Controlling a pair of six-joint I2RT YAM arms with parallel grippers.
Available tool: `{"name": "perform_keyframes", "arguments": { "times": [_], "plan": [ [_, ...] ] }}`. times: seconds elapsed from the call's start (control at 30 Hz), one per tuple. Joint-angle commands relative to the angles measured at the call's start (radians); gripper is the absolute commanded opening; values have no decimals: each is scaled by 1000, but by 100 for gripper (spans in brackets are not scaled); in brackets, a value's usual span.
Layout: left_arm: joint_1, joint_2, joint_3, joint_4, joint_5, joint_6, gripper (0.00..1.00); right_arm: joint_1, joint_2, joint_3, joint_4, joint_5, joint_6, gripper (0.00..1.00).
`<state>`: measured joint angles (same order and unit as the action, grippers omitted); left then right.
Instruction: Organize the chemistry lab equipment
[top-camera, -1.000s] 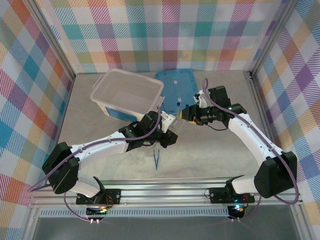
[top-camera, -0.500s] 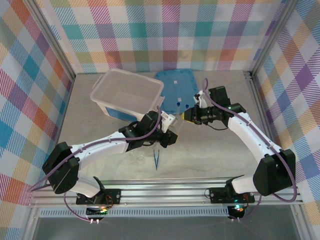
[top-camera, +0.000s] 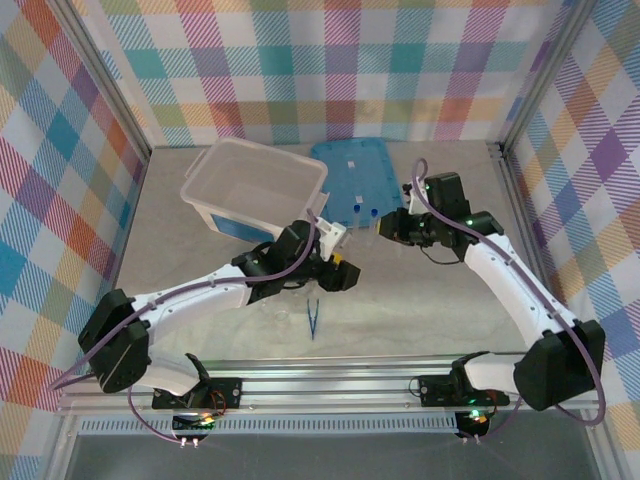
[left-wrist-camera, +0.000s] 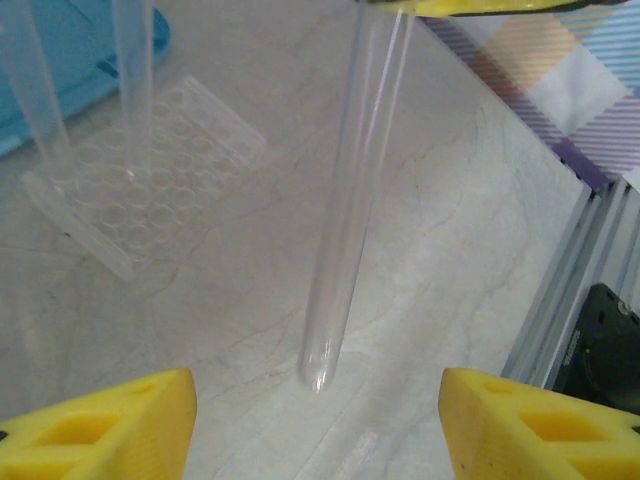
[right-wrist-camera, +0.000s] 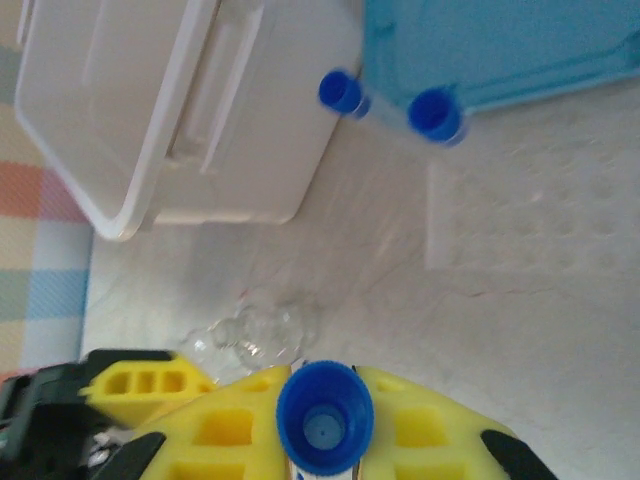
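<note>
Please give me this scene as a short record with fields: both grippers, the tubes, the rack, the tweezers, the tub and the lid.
left gripper: open, holding nothing
right gripper: shut on the capped tube, blue cap up, tip down
two other tubes: blue caps, standing in the clear rack
tweezers: flat on the table, apart from both grippers
tub: open, at the far left
blue lid: lying flat, right of the tub
</note>
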<state>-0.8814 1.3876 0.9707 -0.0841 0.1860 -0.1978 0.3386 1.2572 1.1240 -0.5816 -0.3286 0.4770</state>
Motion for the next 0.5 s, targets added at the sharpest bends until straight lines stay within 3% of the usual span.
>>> {"name": "perform_keyframes", "arguments": {
  "times": [0.0, 0.33, 0.47],
  "plan": [
    [-1, -57, -13, -13, -102, -17, 66, -2, -45, -17, -8, 164, -24, 15],
    [-1, -58, 21, -185, -356, -11, 65, 86, -102, -57, 41, 537, -70, 14],
    [-1, -53, 31, -250, -429, -13, 65, 176, -68, -61, 80, 766, -101, 13]
  ]
}}
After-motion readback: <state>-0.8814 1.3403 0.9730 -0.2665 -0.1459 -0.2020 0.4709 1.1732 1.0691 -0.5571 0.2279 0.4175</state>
